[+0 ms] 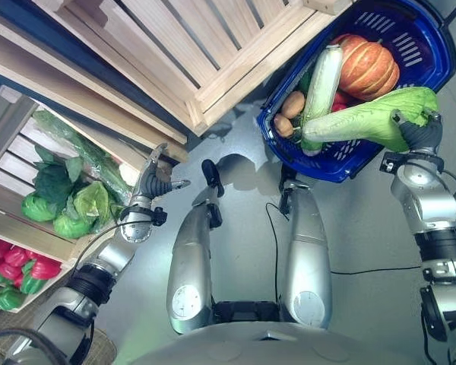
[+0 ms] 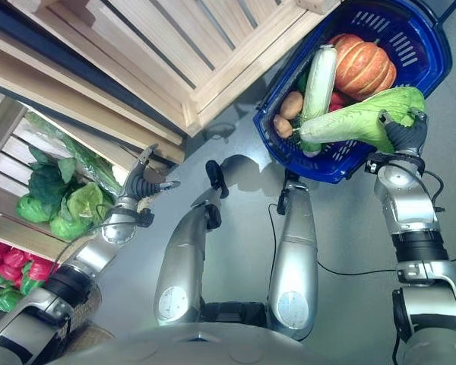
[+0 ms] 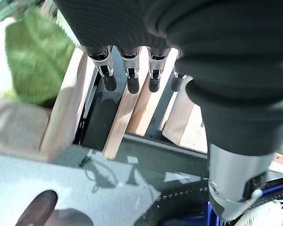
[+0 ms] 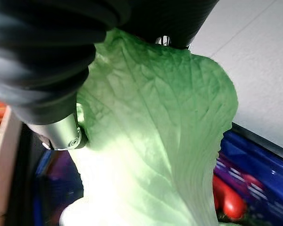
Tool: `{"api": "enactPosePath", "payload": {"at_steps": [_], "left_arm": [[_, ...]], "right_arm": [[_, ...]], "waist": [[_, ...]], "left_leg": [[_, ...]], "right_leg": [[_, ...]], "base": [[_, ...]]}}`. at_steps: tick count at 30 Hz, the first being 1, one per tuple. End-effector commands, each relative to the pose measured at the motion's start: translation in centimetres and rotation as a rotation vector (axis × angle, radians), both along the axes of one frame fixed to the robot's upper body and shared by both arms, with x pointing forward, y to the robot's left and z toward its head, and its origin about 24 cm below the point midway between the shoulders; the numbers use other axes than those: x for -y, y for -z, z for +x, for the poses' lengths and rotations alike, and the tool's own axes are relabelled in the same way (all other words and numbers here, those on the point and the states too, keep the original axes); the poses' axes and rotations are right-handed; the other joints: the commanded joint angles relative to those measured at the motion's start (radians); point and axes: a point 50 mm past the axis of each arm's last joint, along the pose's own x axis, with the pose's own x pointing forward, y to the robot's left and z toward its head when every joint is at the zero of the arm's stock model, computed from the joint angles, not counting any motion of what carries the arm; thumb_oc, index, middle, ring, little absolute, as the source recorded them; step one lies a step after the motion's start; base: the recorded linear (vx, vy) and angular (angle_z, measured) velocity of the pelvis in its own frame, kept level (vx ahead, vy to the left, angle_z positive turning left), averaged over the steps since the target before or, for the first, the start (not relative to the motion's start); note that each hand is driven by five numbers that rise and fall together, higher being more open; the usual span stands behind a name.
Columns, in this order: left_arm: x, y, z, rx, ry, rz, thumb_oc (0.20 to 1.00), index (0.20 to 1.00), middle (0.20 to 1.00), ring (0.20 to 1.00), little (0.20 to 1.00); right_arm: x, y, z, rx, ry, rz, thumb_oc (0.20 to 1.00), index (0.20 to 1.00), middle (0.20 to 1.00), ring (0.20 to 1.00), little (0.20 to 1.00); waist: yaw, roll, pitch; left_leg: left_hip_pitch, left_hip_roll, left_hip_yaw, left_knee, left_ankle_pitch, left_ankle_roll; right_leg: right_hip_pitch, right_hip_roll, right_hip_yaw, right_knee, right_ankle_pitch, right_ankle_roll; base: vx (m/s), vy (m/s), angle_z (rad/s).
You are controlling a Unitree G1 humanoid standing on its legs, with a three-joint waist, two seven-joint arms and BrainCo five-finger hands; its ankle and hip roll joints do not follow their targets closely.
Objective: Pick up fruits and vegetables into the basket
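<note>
Right hand (image 1: 416, 134) clamps a napa cabbage (image 1: 365, 120) over the blue basket (image 1: 422, 72) (placing step). Next: lower and release. Left hand (image 1: 153, 182), fingers apart, idles.

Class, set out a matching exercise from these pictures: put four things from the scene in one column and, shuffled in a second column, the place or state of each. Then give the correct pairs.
Column one:
1. pale green napa cabbage
2. ribbed orange pumpkin
3. red bell peppers
4. left hand

Column two:
A. lying in a slatted wooden crate on the robot's left
B. held by the right hand over the rim of the blue plastic basket
C. open, holding nothing, beside the crate of leafy greens
D. resting inside the basket

Pairs: 1-B, 2-D, 3-A, 4-C
</note>
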Motion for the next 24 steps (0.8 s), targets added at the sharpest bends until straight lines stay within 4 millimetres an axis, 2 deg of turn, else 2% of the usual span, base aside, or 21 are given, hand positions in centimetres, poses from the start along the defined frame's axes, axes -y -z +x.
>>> {"api": "enactPosePath", "payload": {"at_steps": [1,4,9,15,16,17,18,21,24], "left_arm": [[0.5,0.9,-1.7,-0.025,0.025,-0.085,1.000,1.000,1.000,1.000,1.000],[0.7,0.4,-1.7,-0.016,0.046,-0.100,1.000,1.000,1.000,1.000,1.000],[1.1,-0.2,-1.6,-0.009,0.077,-0.102,1.000,1.000,1.000,1.000,1.000],[0.9,-0.8,-1.7,-0.002,0.100,-0.090,1.000,1.000,1.000,1.000,1.000],[1.0,-0.8,-1.7,-0.001,0.107,-0.086,1.000,1.000,1.000,1.000,1.000],[1.0,-1.0,-1.7,0.003,0.112,-0.081,1.000,1.000,1.000,1.000,1.000],[1.0,-1.0,-1.6,0.005,0.116,-0.080,1.000,1.000,1.000,1.000,1.000],[1.3,-1.2,-1.8,0.011,0.135,-0.076,1.000,1.000,1.000,1.000,1.000],[1.4,-1.2,-1.9,0.011,0.143,-0.072,1.000,1.000,1.000,1.000,1.000]], "right_arm": [[3.0,-2.6,-0.7,0.031,0.026,-0.048,0.200,0.200,0.200,0.200,0.200],[3.8,-2.6,0.0,-0.011,0.004,0.001,0.200,0.200,0.200,0.200,0.200],[6.0,-3.2,0.5,-0.098,0.087,-0.058,0.200,0.200,0.200,0.200,0.200],[7.5,-4.4,0.7,-0.161,0.142,-0.110,0.200,0.200,0.200,0.200,0.200],[7.9,-4.0,0.5,-0.191,0.165,-0.101,0.297,0.297,0.297,0.297,0.297],[8.4,-3.7,0.2,-0.221,0.192,-0.093,0.805,0.805,0.805,0.805,0.805],[8.8,-3.6,0.0,-0.238,0.211,-0.095,1.000,1.000,1.000,1.000,1.000],[10.3,-3.3,-1.0,-0.264,0.306,-0.090,1.000,1.000,1.000,1.000,1.000],[10.6,-3.5,-1.3,-0.249,0.372,-0.109,1.000,1.000,1.000,1.000,1.000]], "waist": [[-0.004,0.108,-0.055],[0.018,0.125,-0.055],[0.053,0.150,-0.055],[0.083,0.170,-0.055],[0.089,0.174,-0.055],[0.094,0.177,-0.055],[0.097,0.180,-0.055],[0.112,0.194,-0.055],[0.121,0.199,-0.055]], "left_leg": [[-0.045,-0.006,-0.029,0.144,-0.166,-0.005],[-0.083,-0.010,-0.037,0.159,-0.163,-0.002],[-0.131,-0.016,-0.052,0.178,-0.164,0.009],[-0.178,-0.024,-0.072,0.208,-0.171,0.021],[-0.183,-0.024,-0.075,0.211,-0.172,0.024],[-0.190,-0.024,-0.078,0.215,-0.173,0.027],[-0.194,-0.024,-0.080,0.217,-0.174,0.029],[-0.207,-0.027,-0.091,0.227,-0.178,0.038],[-0.213,-0.029,-0.097,0.229,-0.179,0.042]], "right_leg": [[0.001,0.025,-0.031,0.026,-0.062,0.051],[-0.036,0.016,-0.034,0.050,-0.065,0.045],[-0.082,0.004,-0.043,0.081,-0.071,0.037],[-0.122,-0.008,-0.052,0.112,-0.077,0.028],[-0.127,-0.009,-0.052,0.116,-0.078,0.027],[-0.132,-0.012,-0.053,0.119,-0.079,0.027],[-0.136,-0.013,-0.054,0.121,-0.079,0.026],[-0.148,-0.019,-0.055,0.133,-0.082,0.023],[-0.149,-0.020,-0.058,0.131,-0.079,0.024]], "base": [[0.01,-0.023,0.07],[0.01,-0.048,0.06],[0.00,-0.070,0.09],[0.00,-0.064,0.13],[-0.01,-0.060,0.14],[-0.01,-0.063,0.09],[-0.01,-0.059,0.05],[-0.01,-0.037,0.08],[-0.01,-0.029,0.06]]}}
